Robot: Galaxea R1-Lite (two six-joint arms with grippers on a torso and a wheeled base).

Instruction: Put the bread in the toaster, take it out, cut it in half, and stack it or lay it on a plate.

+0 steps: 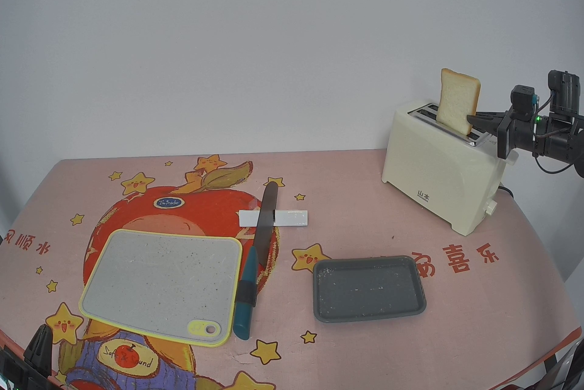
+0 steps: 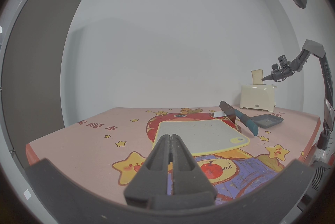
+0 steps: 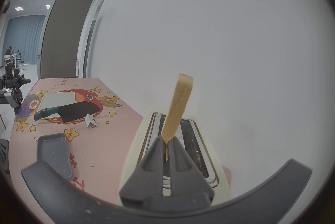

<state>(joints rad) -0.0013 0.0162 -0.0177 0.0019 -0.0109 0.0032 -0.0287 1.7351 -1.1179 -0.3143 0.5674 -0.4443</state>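
Two grippers are at work. Near left, our left gripper (image 2: 170,139) hangs low, jaws pressed together, by the grey yellow-rimmed cutting board (image 1: 161,282). Right of it lies the dark rectangular tray (image 1: 368,288). Far right, our right gripper (image 1: 471,119) has its jaws pinching the pale bread slice (image 1: 459,99) upright over the cream plastic toaster (image 1: 438,178). We should keep the slice vertical and in line with the slot.

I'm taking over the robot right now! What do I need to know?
Right gripper: shut on the bread, held upright at the toaster slot.
Left gripper: shut, holding nothing, low over the table near its edge.
Knife lies between cutting board and plate.
Done: unclear whether bread is going in or coming out.
Left: cutting, plating.
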